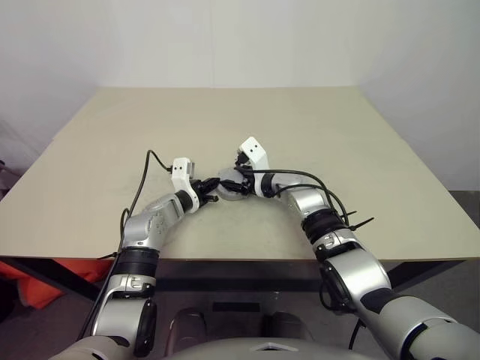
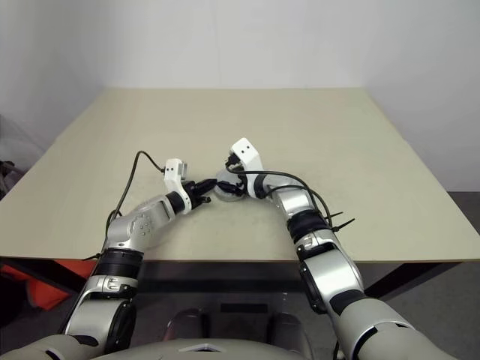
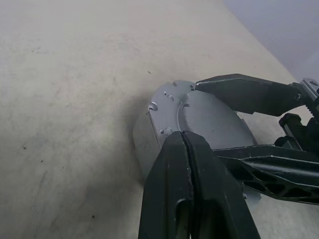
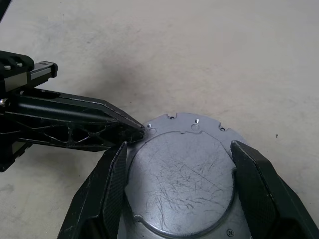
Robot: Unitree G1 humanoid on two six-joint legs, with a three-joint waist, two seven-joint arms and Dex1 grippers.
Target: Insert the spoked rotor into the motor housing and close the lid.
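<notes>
Start from the table (image 1: 390, 165): the whole job sits near the middle of its front half, where both arms meet. There the right gripper (image 4: 177, 164) straddles the motor housing (image 3: 149, 144), its two fingers (image 4: 107, 194) spread wide and pressed against opposite sides. The lid (image 4: 182, 172) lies grey and scratched on top, its notched edge showing. The rotor is hidden; I judge it is inside. Keep that side hold steady and press the lid evenly, not at one edge. Your left gripper (image 3: 185, 144) has its fingers fully closed on nothing, with the joined tips touching the lid's rim.
</notes>
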